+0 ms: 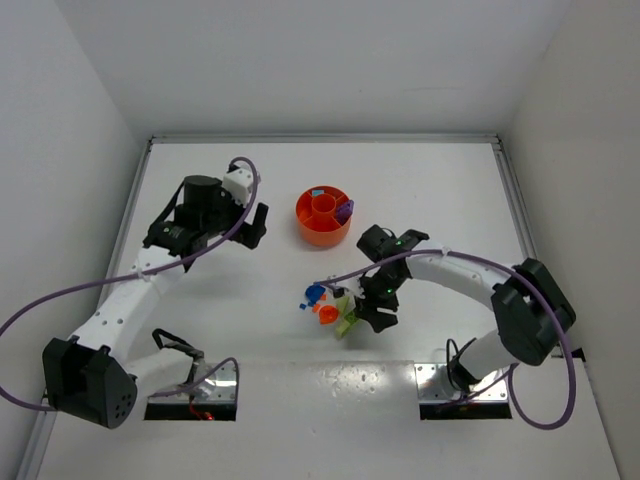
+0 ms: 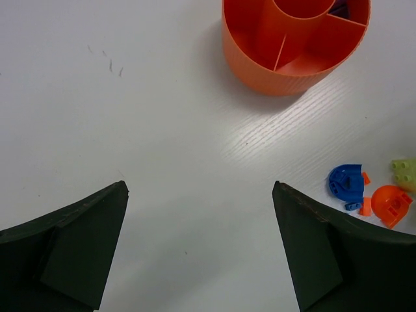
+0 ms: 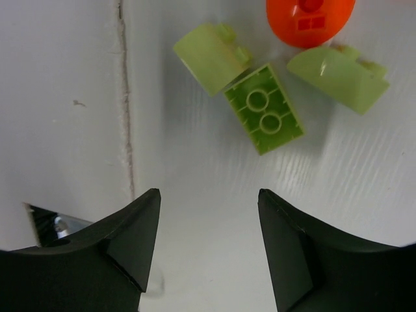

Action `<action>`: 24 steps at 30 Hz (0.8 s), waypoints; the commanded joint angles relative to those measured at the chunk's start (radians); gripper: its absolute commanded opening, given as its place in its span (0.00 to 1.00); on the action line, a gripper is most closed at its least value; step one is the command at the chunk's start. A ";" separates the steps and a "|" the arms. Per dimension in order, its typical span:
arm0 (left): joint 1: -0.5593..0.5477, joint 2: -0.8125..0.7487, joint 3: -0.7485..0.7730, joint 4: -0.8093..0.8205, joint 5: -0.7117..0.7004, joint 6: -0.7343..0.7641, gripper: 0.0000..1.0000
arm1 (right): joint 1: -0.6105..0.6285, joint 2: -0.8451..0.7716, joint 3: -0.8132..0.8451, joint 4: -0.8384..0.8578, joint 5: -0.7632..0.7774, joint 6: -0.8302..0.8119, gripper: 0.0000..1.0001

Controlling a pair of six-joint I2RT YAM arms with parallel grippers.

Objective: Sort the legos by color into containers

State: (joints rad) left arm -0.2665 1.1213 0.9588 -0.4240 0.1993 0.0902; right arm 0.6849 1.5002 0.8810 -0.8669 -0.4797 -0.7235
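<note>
The round orange tray (image 1: 322, 228) stands at mid-table; one wedge holds a purple lego (image 1: 344, 211) and another a teal one (image 1: 315, 192). Loose legos lie in front of it: a blue one (image 1: 314, 294), an orange rounded one (image 1: 327, 312) and yellow-green ones (image 1: 346, 320). My right gripper (image 3: 208, 192) is open and empty, just short of a green two-stud brick (image 3: 264, 108), two pale pieces (image 3: 208, 57) and the orange piece (image 3: 311, 19). My left gripper (image 2: 200, 188) hangs open and empty over bare table, left of the tray (image 2: 260, 65), with the blue lego (image 2: 344, 182) to its right.
A seam in the tabletop (image 3: 123, 97) runs left of the right gripper, with a dark gap (image 3: 49, 221) beside it. The arm bases sit on metal plates (image 1: 195, 390) at the near edge. White walls close off three sides of the table.
</note>
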 commanded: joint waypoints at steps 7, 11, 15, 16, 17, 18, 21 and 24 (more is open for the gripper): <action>0.010 -0.052 -0.032 -0.001 0.002 0.032 1.00 | 0.081 0.078 -0.002 0.177 0.061 -0.086 0.63; 0.010 -0.052 -0.042 -0.001 0.002 0.042 1.00 | 0.111 0.123 0.007 0.200 0.081 -0.086 0.63; 0.010 -0.061 -0.051 -0.001 -0.008 0.052 1.00 | 0.133 0.153 0.016 0.224 0.101 -0.096 0.63; 0.010 -0.061 -0.051 -0.001 -0.008 0.052 1.00 | 0.133 0.170 0.027 0.233 0.110 -0.096 0.63; 0.010 -0.061 -0.051 -0.001 -0.008 0.052 1.00 | 0.142 0.189 0.038 0.233 0.110 -0.096 0.63; 0.010 -0.061 -0.051 -0.001 -0.008 0.052 1.00 | 0.142 0.198 0.038 0.233 0.119 -0.096 0.63; 0.010 -0.061 -0.061 -0.001 -0.008 0.062 1.00 | 0.151 0.229 0.061 0.261 0.130 -0.061 0.63; 0.010 -0.071 -0.061 -0.001 -0.008 0.062 1.00 | 0.151 0.229 0.070 0.273 0.142 -0.050 0.63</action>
State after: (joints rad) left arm -0.2665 1.0866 0.9051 -0.4339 0.1936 0.1429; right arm 0.8284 1.7214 0.9199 -0.6350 -0.3470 -0.7807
